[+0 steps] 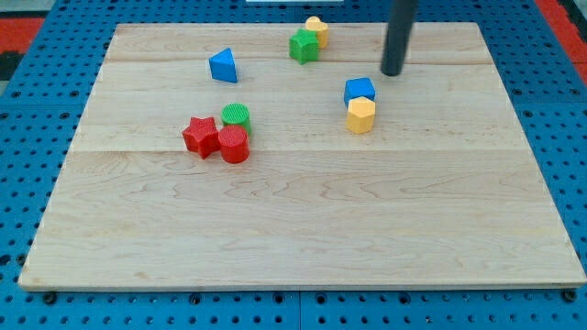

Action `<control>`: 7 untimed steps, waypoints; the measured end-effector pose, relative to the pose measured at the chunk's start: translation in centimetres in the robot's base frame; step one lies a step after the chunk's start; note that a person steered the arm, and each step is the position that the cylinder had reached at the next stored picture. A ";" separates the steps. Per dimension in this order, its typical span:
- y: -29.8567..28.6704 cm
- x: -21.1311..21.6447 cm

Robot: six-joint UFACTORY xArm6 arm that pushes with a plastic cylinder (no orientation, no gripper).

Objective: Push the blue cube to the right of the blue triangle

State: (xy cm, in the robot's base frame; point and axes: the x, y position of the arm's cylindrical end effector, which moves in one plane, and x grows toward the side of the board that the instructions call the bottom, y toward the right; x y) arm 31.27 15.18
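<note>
The blue cube [359, 90] sits right of the board's centre, toward the view's top, touching a yellow hexagonal block [360, 115] just below it. The blue triangle [223, 65] lies far to its left, near the view's top. My tip [393, 72] is down on the board just above and to the right of the blue cube, a small gap away from it.
A green star-like block [304, 45] and a yellow block [316, 30] touch each other at the top centre. A red star [201, 136], a red cylinder [234, 145] and a green cylinder [236, 115] cluster at the left. The wooden board [303, 229] rests on a blue perforated surface.
</note>
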 end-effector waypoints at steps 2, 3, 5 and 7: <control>-5.8 7.1; -9.2 5.3; -8.7 6.3; -2.8 3.8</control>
State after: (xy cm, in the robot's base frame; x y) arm 35.05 12.38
